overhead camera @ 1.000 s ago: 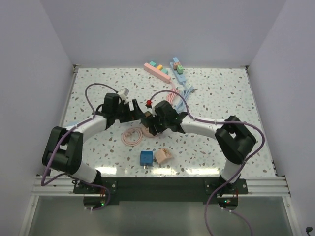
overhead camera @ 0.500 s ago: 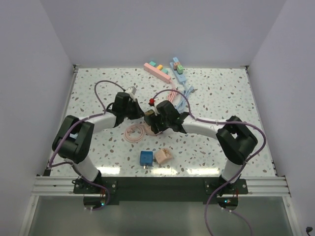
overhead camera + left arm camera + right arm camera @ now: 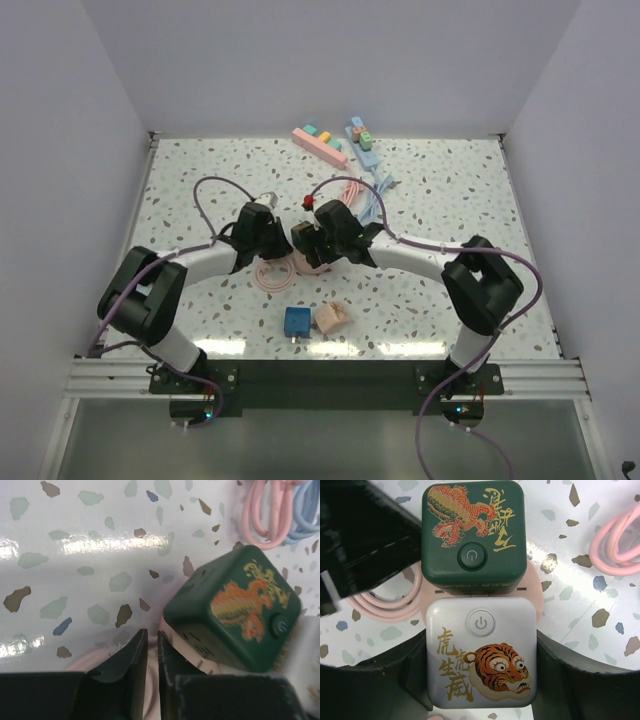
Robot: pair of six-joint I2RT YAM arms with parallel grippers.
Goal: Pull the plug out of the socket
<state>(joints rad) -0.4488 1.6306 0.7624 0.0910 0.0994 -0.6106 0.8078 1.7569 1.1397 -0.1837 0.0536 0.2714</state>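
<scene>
Mid-bench (image 3: 450,190), the right gripper (image 3: 481,652) pinches the white cube (image 3: 481,630) by its sides. The left gripper (image 3: 149,650), fingers pressed nearly together with nothing between them, sits just beside the green cube (image 3: 473,535). A round pink socket lies under both cubes. The green cube is beside the white one, toward the left edge.

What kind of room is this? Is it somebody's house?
Probably a robot test lab, not a house. A left arm and a right arm are bolted to a speckled table boxed in by plain white walls, with plugs and cables set out.
</scene>
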